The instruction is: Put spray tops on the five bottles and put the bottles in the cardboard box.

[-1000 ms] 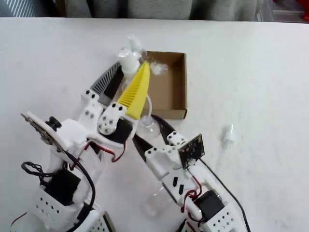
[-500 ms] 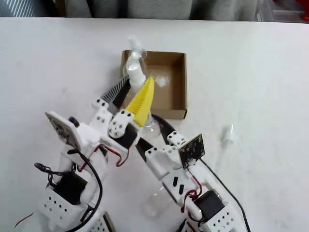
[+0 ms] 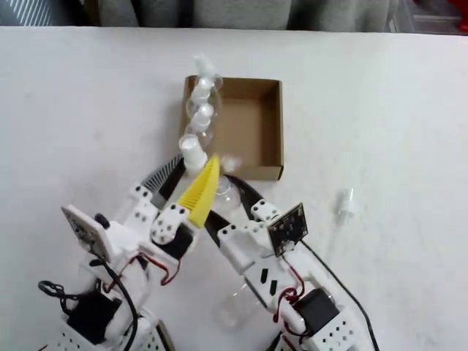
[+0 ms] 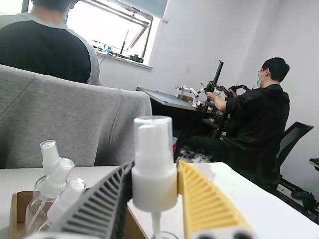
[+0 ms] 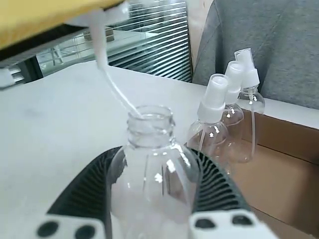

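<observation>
My left gripper (image 3: pixel 196 159), with one yellow and one grey ribbed finger, is shut on a white spray top (image 3: pixel 193 152) (image 4: pixel 153 164). Directly below it, my right gripper (image 3: pixel 228 197) is shut on an upright clear bottle (image 3: pixel 225 191) (image 5: pixel 152 174), just in front of the cardboard box (image 3: pixel 256 128). The top's thin dip tube (image 5: pixel 117 92) reaches into the bottle's open mouth. Three bottles with spray tops (image 3: pixel 200 99) (image 5: pixel 227 119) stand in a row along the box's left wall.
A loose spray top (image 3: pixel 344 202) lies on the white table to the right of the arms. Another clear bottle (image 3: pixel 238 303) lies on the table near the right arm's base. The box's right half is bare cardboard (image 5: pixel 279 174).
My left gripper has drawn back from over the box toward the near side, carrying the spray top to just above the bottle. The right arm has kept still.
</observation>
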Available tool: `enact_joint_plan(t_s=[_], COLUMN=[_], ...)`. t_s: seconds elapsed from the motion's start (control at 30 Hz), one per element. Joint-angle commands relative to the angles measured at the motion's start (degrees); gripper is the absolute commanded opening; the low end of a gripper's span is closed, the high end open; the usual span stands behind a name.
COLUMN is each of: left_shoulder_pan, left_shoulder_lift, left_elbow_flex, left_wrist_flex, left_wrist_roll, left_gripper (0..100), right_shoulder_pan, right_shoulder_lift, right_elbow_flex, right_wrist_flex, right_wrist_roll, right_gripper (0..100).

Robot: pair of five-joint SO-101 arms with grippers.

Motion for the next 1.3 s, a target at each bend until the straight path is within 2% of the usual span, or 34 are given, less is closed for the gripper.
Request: enact_joint_plan(t_s=[0.0,0.27,0.53,0.63,0.9,1.27], left_shoulder_pan=[0.8,0.8,0.8,2.5,6.5,6.6], left_shoulder_lift=[-1.3,0.2,17.4,17.7,10.7,8.7], left_elbow_flex=[-0.1,-0.2,-5.2,-6.2,-5.9,1.8], left_wrist_flex=[3.0,-3.1,-7.4,-6.8,2.0,2.5], left_wrist_roll=[-0.3,-0.3,-0.4,-0.4,-0.4,-0.4], left_gripper=[2,2,2,2,2,2], right_shoulder_pan=[0.4,0.0,0.4,0.4,1.4,1.4], right_shoulder_lift=[-0.8,-0.8,-0.9,-0.9,-0.9,-0.9], right_elbow_flex=[0.5,0.5,0.5,0.5,0.5,0.1], right_wrist_flex=[0.0,2.1,2.5,2.5,2.4,2.3], right_wrist_roll=[-0.5,0.0,3.9,4.0,4.0,4.0], right_gripper=[2.1,1.7,1.7,1.9,2.1,2.2])
